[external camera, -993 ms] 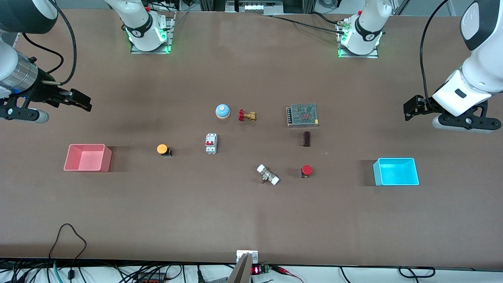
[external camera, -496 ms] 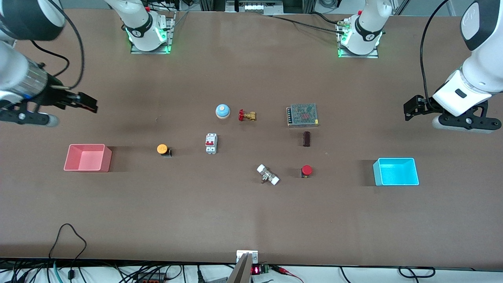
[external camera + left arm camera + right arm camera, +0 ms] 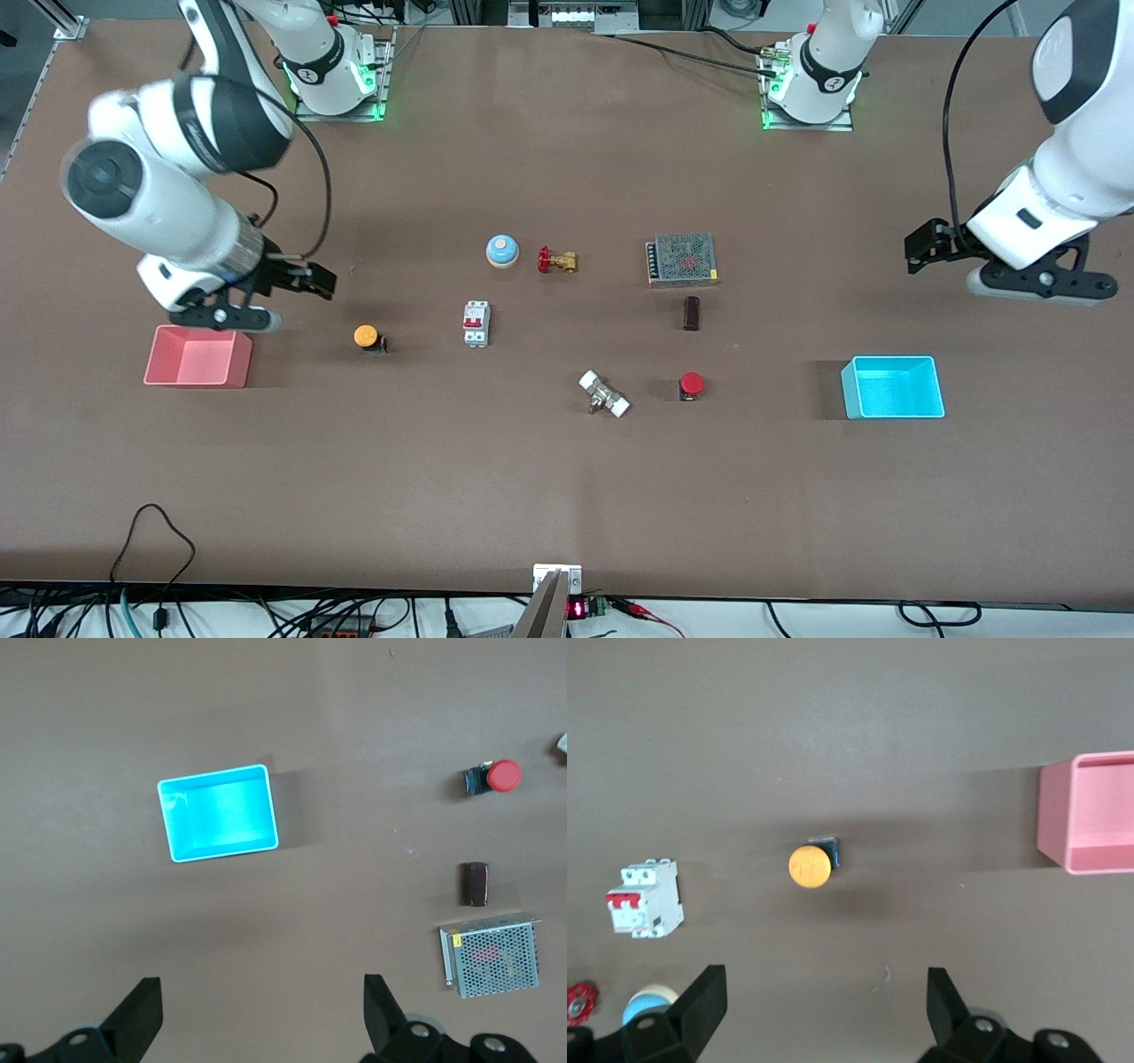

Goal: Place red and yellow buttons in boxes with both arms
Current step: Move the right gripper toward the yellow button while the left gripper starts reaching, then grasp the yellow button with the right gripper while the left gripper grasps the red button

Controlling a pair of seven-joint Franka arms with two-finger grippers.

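Note:
The orange-yellow button (image 3: 367, 337) sits on the table between the pink-red box (image 3: 198, 356) and a white breaker; the right wrist view shows the button (image 3: 810, 865) and the box (image 3: 1090, 813) too. The red button (image 3: 691, 385) sits beside a white-capped fitting, toward the cyan-blue box (image 3: 893, 387); the left wrist view shows the red button (image 3: 499, 777) and the cyan-blue box (image 3: 218, 812). My right gripper (image 3: 312, 280) is open and empty above bare table, between the pink-red box and the orange-yellow button. My left gripper (image 3: 921, 241) is open and empty above bare table at the left arm's end.
Mid-table lie a white breaker with red switches (image 3: 476, 322), a blue bell (image 3: 501, 251), a brass valve with a red handwheel (image 3: 556, 260), a mesh-topped metal unit (image 3: 682, 260), a small dark block (image 3: 691, 313) and a white-capped fitting (image 3: 604, 394).
My right arm has swung in from the table's end, bringing its gripper toward the orange-yellow button. My left gripper has shifted only slightly.

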